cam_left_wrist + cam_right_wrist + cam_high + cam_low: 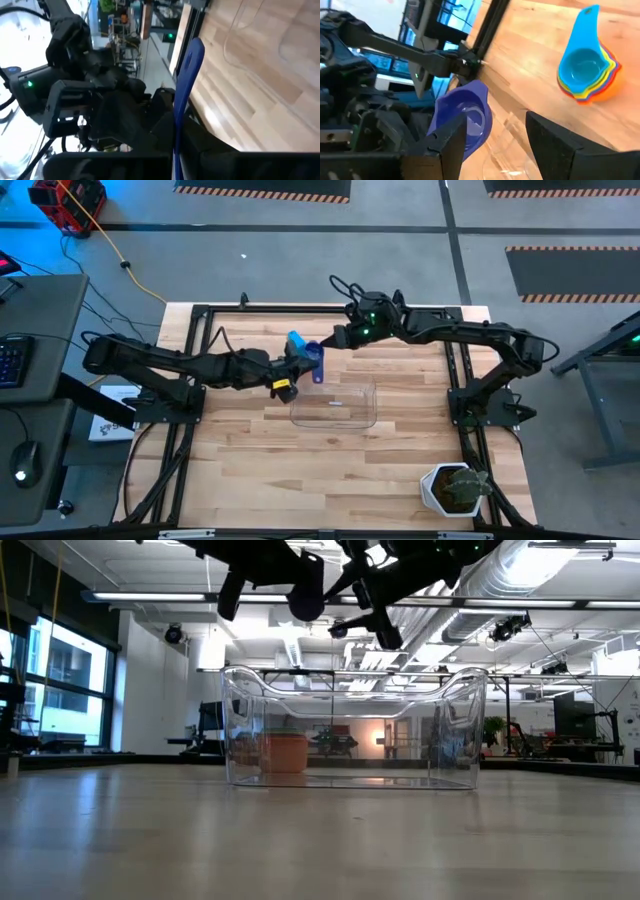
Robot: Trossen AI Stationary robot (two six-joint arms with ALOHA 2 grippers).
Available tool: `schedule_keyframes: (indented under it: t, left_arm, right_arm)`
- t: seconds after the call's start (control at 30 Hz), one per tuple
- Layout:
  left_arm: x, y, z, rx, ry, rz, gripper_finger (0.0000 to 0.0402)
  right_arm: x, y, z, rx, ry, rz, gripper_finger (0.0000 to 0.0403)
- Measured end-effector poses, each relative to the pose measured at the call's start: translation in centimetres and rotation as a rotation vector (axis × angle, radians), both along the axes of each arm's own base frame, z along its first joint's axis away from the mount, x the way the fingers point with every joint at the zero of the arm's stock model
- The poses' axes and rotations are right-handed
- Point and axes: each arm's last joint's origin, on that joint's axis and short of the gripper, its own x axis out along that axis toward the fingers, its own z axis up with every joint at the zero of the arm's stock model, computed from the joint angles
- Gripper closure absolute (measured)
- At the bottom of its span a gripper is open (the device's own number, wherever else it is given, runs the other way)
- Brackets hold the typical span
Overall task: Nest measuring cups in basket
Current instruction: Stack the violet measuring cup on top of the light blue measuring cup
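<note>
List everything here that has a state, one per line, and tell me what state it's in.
Dark blue cup: held in the air by the handle.
Nested cups: stacked on the table.
Basket: empty, upright.
Left gripper: shut on the dark blue cup.
Right gripper: open, beside that cup.

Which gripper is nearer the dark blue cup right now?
Left: the left gripper is shut on the dark blue cup's handle above the basket, while the open right gripper hovers beside its bowl.
</note>
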Motion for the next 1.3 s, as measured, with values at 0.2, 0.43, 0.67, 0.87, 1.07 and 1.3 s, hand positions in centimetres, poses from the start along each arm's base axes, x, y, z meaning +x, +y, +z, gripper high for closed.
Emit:
schedule_keyframes:
  t: [0.2, 0.43, 0.67, 0.87, 1.07, 1.3]
  left_arm:
    - [0.0, -0.1, 0.0, -0.050, -0.010, -0.039, 0.0400]
    - [0.0, -0.2, -0.1, -0.071, -0.006, -0.042, 0.0400]
    - [0.0, -0.1, -0.1, -0.094, -0.013, -0.036, 0.0397]
    - [0.0, -0.1, -0.1, -0.102, -0.020, -0.033, 0.0374]
    - [0.0, 0.1, -0.1, -0.186, -0.047, -0.008, 0.0352]
    - [0.0, 0.7, -0.1, -0.249, -0.079, 0.078, 0.0324]
  right_arm:
    - [0.4, 1.0, -0.4, -0.012, 0.028, -0.005, 0.0231]
    - [1.0, 1.8, -0.9, -0.021, 0.050, -0.004, 0.0260]
    - [1.0, 1.8, -0.7, -0.021, 0.033, 0.003, 0.0307]
    - [1.0, 1.8, -0.7, -0.023, 0.033, 0.013, 0.0380]
    - [0.9, 1.8, -0.7, -0.045, 0.032, 0.025, 0.0394]
    - [0.6, 0.7, -0.7, -0.066, 0.026, 0.033, 0.0401]
